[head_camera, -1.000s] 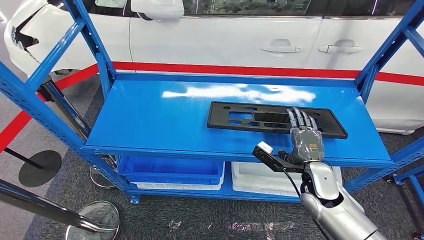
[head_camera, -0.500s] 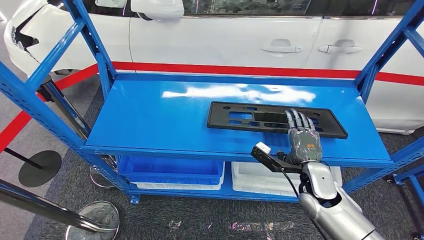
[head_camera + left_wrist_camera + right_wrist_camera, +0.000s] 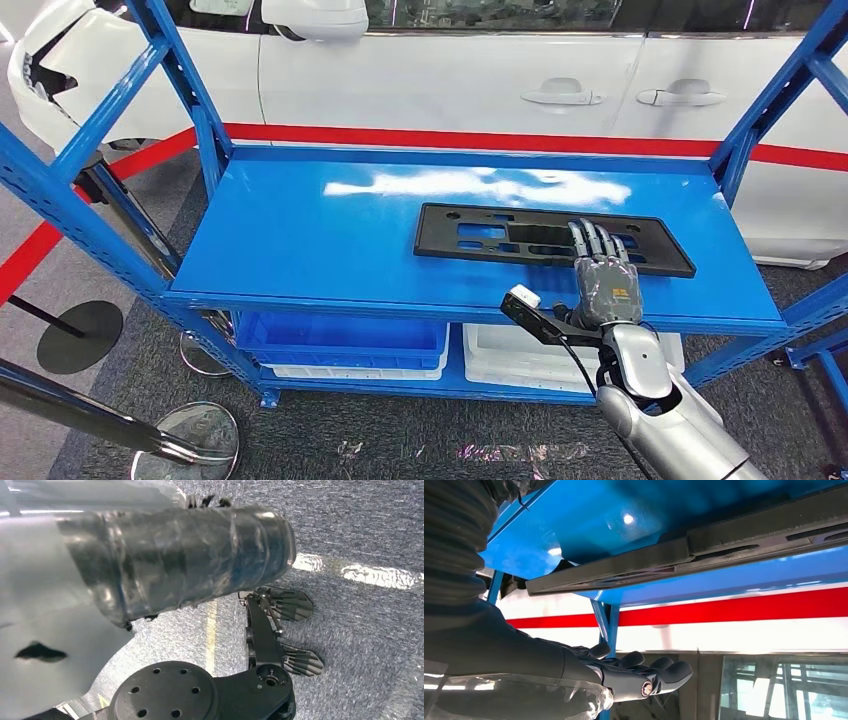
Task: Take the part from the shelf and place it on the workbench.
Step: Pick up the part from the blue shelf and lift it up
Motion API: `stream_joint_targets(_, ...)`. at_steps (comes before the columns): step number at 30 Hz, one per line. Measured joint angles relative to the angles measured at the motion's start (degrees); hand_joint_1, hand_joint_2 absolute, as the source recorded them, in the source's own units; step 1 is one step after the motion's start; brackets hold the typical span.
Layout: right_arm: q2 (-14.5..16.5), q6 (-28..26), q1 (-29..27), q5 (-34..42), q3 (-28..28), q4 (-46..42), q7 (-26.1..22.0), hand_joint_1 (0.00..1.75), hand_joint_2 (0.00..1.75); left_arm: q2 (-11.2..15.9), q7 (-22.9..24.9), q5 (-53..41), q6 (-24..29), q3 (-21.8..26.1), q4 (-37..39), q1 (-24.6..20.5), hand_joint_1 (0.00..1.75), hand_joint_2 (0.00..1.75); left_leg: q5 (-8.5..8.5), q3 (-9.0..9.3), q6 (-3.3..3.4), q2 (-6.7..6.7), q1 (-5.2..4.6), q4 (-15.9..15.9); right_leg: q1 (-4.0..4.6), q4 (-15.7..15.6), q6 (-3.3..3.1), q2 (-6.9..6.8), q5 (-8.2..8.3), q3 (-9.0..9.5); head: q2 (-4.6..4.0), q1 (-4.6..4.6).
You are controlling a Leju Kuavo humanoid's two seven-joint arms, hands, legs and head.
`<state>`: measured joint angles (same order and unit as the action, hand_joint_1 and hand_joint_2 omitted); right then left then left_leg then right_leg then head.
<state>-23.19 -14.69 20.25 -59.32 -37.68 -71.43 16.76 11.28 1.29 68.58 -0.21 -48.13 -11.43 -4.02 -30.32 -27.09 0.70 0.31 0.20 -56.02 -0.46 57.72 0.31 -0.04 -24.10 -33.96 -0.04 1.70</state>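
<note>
**Right hand over the part on the shelf**

The flat black plastic panel with rectangular cut-outs lies on the glossy blue metal shelf, towards its right half. From the head view, the right hand reaches over the panel's near edge, fingers extended and slightly apart; whether they touch it is hard to judge. The right wrist view shows the panel's thin ribbed edge and the dark fingers holding nothing.

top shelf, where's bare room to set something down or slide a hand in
The shelf is bare over its whole left half, from the left posts to the black part. A strip behind the part is free too. The right front is crowded: the right hand is over the part there.
</note>
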Motion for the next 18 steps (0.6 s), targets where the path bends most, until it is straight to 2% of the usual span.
stream_joint_targets(18, 0.03, 0.13, -0.05, 0.00, 0.00, 0.00, 0.00, 0.00, 1.75, 0.00, 0.04, 0.05, -0.10, 0.00, 0.00, 0.00, 0.00, 0.00, 0.00, 0.00, 0.00, 0.00, 0.00, 0.00, 0.00, 0.00, 0.00, 0.00, 0.00, 0.00, 0.00, 0.01)
